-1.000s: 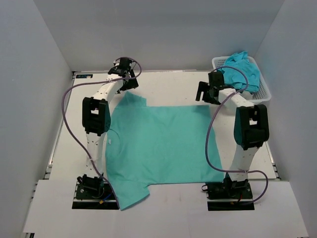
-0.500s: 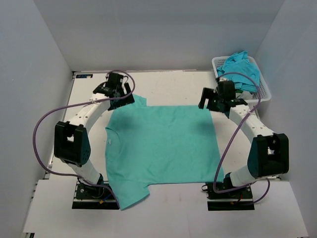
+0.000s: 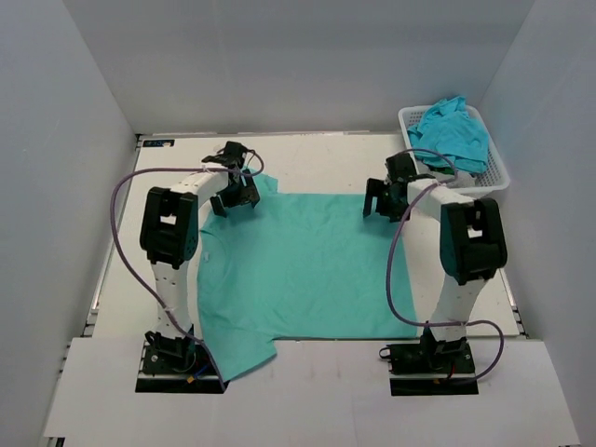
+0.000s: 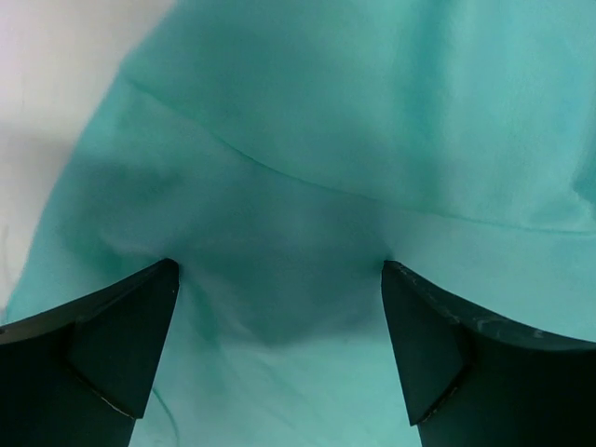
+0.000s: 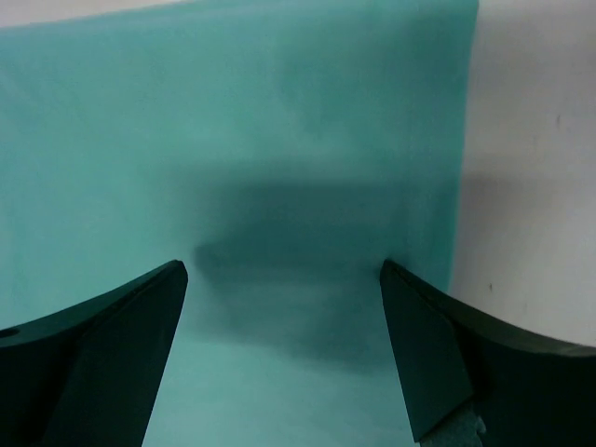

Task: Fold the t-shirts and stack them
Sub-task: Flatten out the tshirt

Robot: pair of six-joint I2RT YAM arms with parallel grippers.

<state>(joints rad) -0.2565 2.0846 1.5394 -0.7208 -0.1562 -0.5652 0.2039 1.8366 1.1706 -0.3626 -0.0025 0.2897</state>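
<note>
On the near half of the surface (image 3: 317,158), one shirt (image 3: 298,270) lies spread flat, with a sleeve (image 3: 244,361) trailing toward 7 o'clock. Further out, both claws press down near its far edge, jaws wide apart and nothing in them. The left claw (image 3: 235,196) is at about 11 o'clock over the far left corner. The right claw (image 3: 376,201) is at about 1 o'clock, just inside the far right corner.

I judge the step in hand to be pushing those two far corners outward before the first fold. To do it well, each claw should keep its fingers pressed on the cloth as it slides outward. Each should stay open, and the two should push outward together so the shirt slides level and unwrinkled.

Farthest out, at 1 o'clock, a basket (image 3: 498,175) holds more shirts (image 3: 454,130).
</note>
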